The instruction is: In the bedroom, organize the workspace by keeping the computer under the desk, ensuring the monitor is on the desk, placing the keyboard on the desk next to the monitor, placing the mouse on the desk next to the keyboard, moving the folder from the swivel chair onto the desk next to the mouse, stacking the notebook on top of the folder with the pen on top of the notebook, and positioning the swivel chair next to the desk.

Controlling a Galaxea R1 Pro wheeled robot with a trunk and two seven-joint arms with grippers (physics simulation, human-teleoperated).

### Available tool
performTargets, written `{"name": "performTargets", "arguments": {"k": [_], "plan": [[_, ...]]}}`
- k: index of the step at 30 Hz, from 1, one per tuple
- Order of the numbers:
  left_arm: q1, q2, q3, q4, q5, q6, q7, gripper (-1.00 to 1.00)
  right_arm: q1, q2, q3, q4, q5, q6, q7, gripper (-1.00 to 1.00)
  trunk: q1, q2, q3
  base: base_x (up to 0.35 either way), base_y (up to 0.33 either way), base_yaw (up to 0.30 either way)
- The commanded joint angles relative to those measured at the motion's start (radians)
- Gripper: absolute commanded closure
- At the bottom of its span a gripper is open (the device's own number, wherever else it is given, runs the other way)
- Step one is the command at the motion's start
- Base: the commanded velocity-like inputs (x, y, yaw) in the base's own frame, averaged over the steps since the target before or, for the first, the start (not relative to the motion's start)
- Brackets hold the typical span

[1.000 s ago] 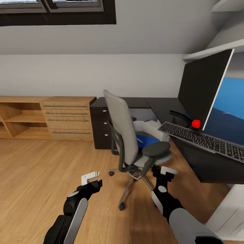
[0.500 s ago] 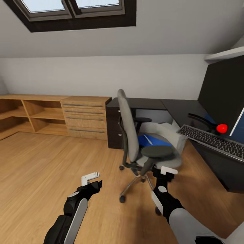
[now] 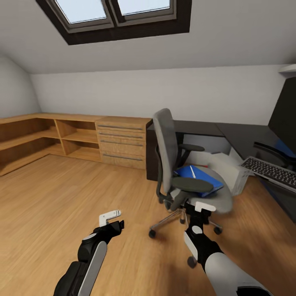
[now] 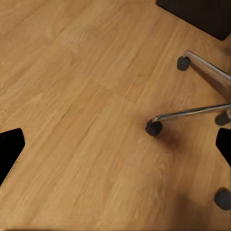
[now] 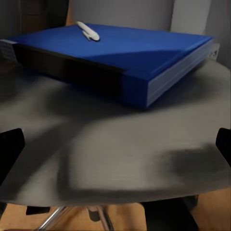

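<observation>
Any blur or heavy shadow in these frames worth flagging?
Head view: the swivel chair seat edge and nearby floor look smeared, and the skylight is bright. Right wrist view: the folder is sharp, with soft dark shadows over the seat. Left wrist view: floor evenly lit, small shadows under the casters.

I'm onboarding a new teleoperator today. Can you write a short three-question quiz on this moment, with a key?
1. True or false: the pen lies on top of the folder.
2. What does the folder rest on?
A. the desk
B. the seat of the swivel chair
C. the floor
3. Fill in: in the head view the right claw hangs close in front of the chair's ____.

Key:
1. True; the white pen rests on the blue cover.
2. B.
3. Seat; the right wrist view looks across the grey cushion at the folder, with both fingertips apart at the picture's edges.
</observation>
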Motion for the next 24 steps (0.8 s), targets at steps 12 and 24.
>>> {"name": "performTargets", "arguments": {"k": [12, 24], "plan": [[-0.001, 0.0, -0.003, 0.031, 0.007, 0.001, 0.013, -1.0, -0.001, -0.001, -0.001, 0.002, 0.005, -0.003, 0.0, -1.0, 0.0, 0.0, 0.0, 0.0, 0.0, 0.26], [-0.001, 0.0, -0.002, 0.032, 0.008, 0.0, 0.01, -1.0, -0.001, -0.001, -0.001, 0.007, 0.009, -0.005, 0.001, -1.0, 0.0, 0.0, -0.002, 0.0, 0.0, 0.117]]}}
